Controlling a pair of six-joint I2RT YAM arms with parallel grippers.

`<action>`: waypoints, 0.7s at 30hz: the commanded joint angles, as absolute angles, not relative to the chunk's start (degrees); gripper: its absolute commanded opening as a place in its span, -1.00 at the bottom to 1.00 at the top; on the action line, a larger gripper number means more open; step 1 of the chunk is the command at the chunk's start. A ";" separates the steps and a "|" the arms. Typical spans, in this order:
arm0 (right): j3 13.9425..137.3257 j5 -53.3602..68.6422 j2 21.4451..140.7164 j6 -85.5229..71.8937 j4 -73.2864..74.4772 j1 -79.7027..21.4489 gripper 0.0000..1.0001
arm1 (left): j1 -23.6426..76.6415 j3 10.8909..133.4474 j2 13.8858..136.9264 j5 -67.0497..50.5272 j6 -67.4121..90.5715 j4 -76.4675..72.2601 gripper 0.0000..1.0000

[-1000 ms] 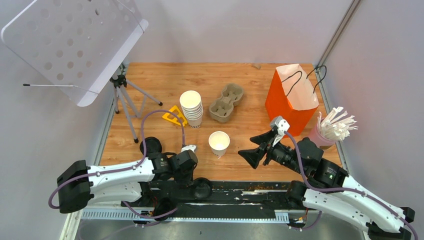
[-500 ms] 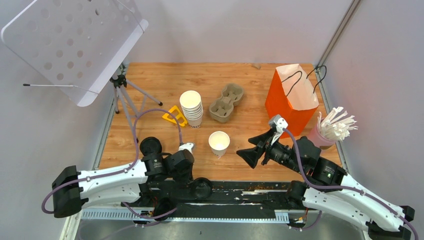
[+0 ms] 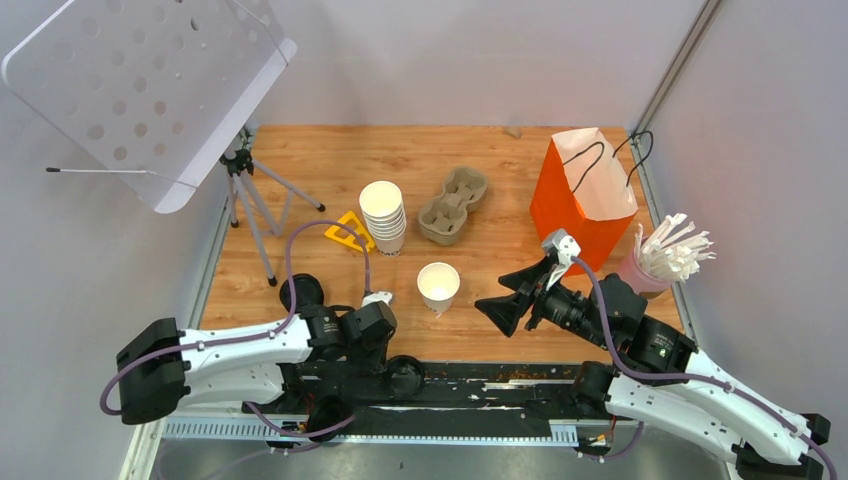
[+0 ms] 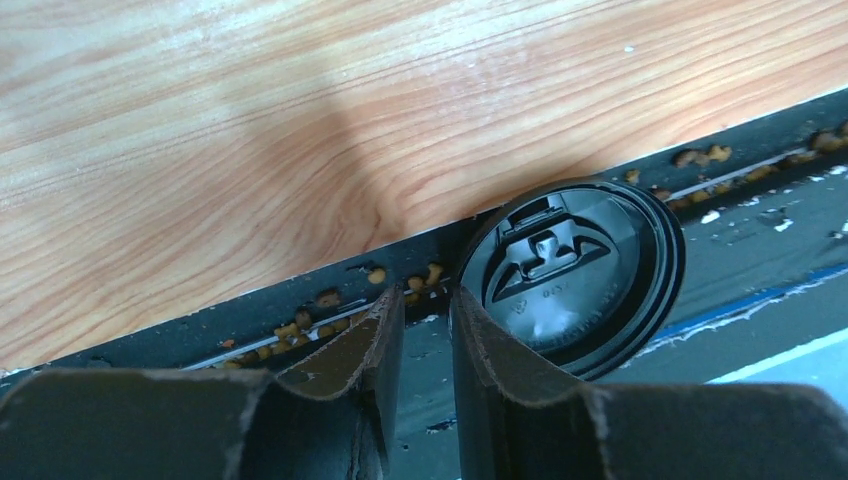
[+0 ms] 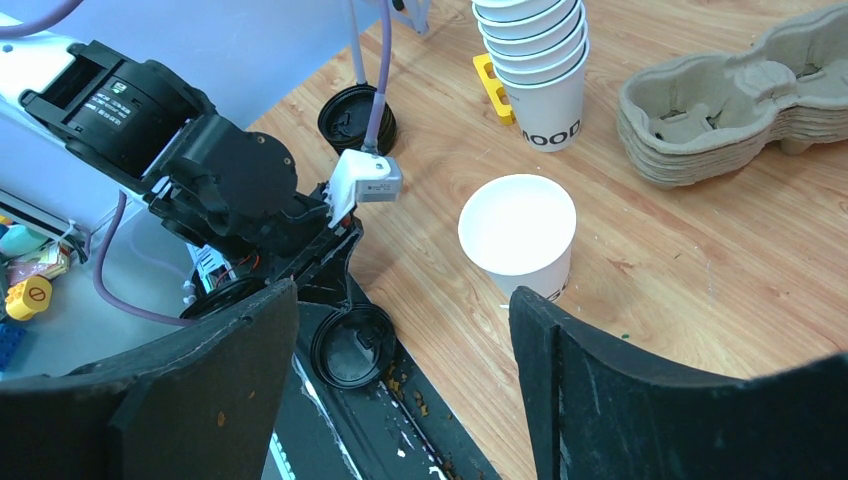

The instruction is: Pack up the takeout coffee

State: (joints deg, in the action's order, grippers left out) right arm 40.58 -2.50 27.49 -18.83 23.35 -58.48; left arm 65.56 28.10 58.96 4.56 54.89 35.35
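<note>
The takeout coffee cup [image 3: 438, 285] is a single white paper cup standing open-topped on the wooden table, also in the right wrist view [image 5: 518, 235]. A round black lid [image 4: 575, 270] lies flat on the black rail at the table's near edge [image 3: 405, 374]. My left gripper [image 4: 427, 295] hangs low over that rail with a narrow gap between its jaws and nothing in the gap. Its right finger [image 4: 490, 350] sits at the lid's left rim. My right gripper [image 5: 402, 293] hovers wide open to the right of the cup, holding nothing.
A stack of lidless white cups [image 3: 383, 215] and pulp cup carriers [image 3: 453, 204] stand behind the single cup. An orange paper bag [image 3: 583, 200] stands open at the right, beside a pink holder of white sticks [image 3: 665, 255]. A second black lid [image 3: 300, 292] and a tripod [image 3: 250, 190] are at the left.
My left arm shifted left and came back, and its jaws now stand slightly apart beside the lid. The lid stays on the rail. My right arm has barely moved.
</note>
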 commanded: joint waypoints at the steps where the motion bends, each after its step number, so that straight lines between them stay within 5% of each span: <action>1: 42.90 -2.90 27.01 -19.33 22.42 -58.89 0.55 | 65.70 29.52 61.19 4.76 53.34 34.38 -0.36; 21: 42.84 -3.93 27.29 -18.36 21.75 -58.88 0.55 | 65.77 26.49 58.23 2.28 54.70 29.73 -0.59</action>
State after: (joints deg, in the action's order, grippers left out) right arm 40.58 -3.01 27.51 -18.79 23.31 -58.48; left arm 65.56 27.46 59.37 2.09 53.91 30.81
